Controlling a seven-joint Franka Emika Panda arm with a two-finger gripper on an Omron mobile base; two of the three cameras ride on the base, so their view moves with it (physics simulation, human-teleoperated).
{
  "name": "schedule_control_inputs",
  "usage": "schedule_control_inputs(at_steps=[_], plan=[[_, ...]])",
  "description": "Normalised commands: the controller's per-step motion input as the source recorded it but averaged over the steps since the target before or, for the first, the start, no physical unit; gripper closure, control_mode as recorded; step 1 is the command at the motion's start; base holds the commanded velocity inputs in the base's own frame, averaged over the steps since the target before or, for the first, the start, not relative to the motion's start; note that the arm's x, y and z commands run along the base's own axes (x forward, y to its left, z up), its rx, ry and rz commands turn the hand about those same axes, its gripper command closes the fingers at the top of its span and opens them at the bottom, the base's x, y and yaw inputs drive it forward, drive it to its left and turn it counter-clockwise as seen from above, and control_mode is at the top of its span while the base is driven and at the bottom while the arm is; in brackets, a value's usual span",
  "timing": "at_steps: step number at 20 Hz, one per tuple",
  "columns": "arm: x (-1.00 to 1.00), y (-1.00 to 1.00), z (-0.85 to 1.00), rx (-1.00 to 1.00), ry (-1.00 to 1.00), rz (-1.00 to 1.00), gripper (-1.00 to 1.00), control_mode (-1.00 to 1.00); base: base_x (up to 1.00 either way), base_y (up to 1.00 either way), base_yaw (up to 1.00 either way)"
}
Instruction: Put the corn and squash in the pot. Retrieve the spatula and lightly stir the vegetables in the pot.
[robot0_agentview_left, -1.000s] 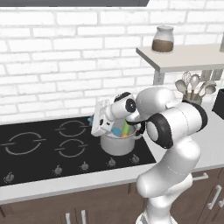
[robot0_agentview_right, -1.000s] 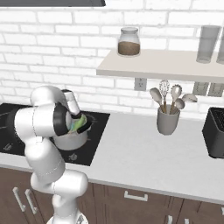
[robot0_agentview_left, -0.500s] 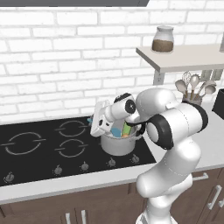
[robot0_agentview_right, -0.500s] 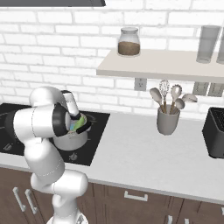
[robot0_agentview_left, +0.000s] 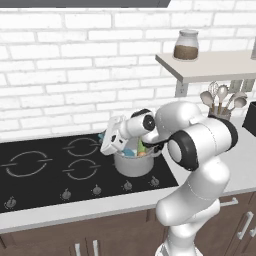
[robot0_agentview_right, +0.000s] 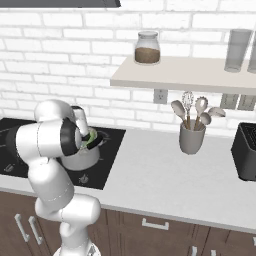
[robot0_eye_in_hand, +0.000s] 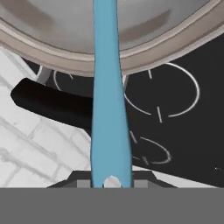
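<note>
From the left base view we see the gripper (robot0_agentview_left: 116, 140) over the pot (robot0_agentview_left: 133, 163) on the cooktop (robot0_agentview_left: 50, 170), vegetables (robot0_agentview_left: 142, 149) inside. In the hand view its fingers pinch the spatula (robot0_eye_in_hand: 107, 109); we judge stirring underway, needing gentle sweeps next.

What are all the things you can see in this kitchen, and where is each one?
pot: one, silver with black handles, on the stove's front right burner.
vegetables: green and orange pieces, count unclear, inside the pot.
spatula: one, light blue, handle held in the pincer, reaching into the pot.
stove: one, black with white burner rings, set in the counter.
utensil cup: one, grey, on the counter, holding grey spoons and a whisk.
jar: one, clear with brown filling, on the wall shelf.
glass: one fully seen, clear, on the shelf's right end.
black appliance: one, at the counter's right edge.
pincer: one, white hand, shut on the spatula above the pot.
</note>
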Motion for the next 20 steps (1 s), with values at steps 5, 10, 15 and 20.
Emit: schedule_control_inputs(at_steps=[5,10,15,20], plan=[[0.00,-0.21,0.34,0.00,0.00,0.00,1.00,-1.00,0.00,0.00,0.00],[0.00,-0.20,0.52,0.00,0.00,0.00,1.00,-1.00,0.00,0.00,0.00],[-0.06,-0.13,0.49,0.04,0.00,0.00,1.00,-1.00,0.00,0.00,0.00],[-0.03,-0.16,0.12,0.10,0.04,0.00,1.00,-1.00,0.00,0.00,0.00]])
